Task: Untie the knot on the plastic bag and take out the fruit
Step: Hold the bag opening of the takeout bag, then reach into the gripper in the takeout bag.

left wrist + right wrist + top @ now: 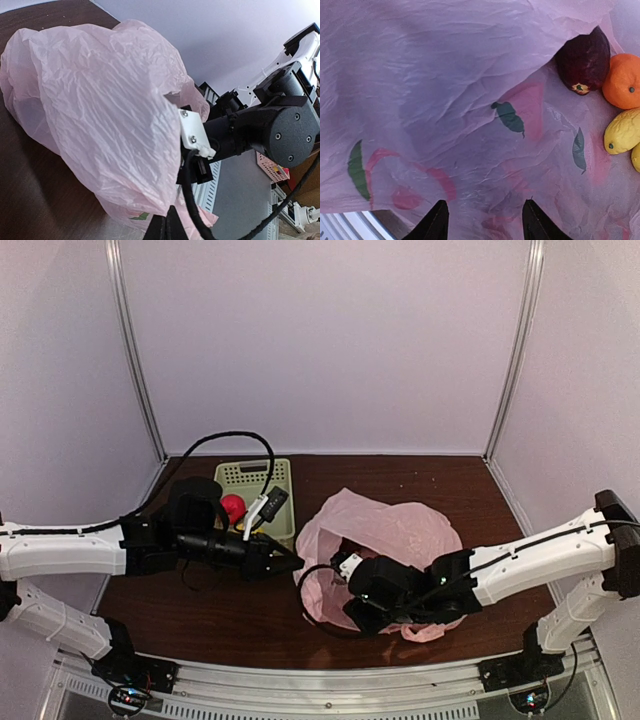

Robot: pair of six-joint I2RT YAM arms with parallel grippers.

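right gripper (485, 221) parted inside the plastic bag (400, 530); left gripper (292, 562) clenched at its left edge. looks past the knot and into taking out the fruit (622, 82), heaped in the bag at mid-table. calls next for reaching to the dark red piece (585, 57) and closing gently.

- I see the plastic bag (100, 110), pink and crinkled, bulging over the dark counter (30, 190).
- My left tool (165, 226) sits closed at the bag's left edge.
- The right arm (260, 125) reaches into the bag's right side.
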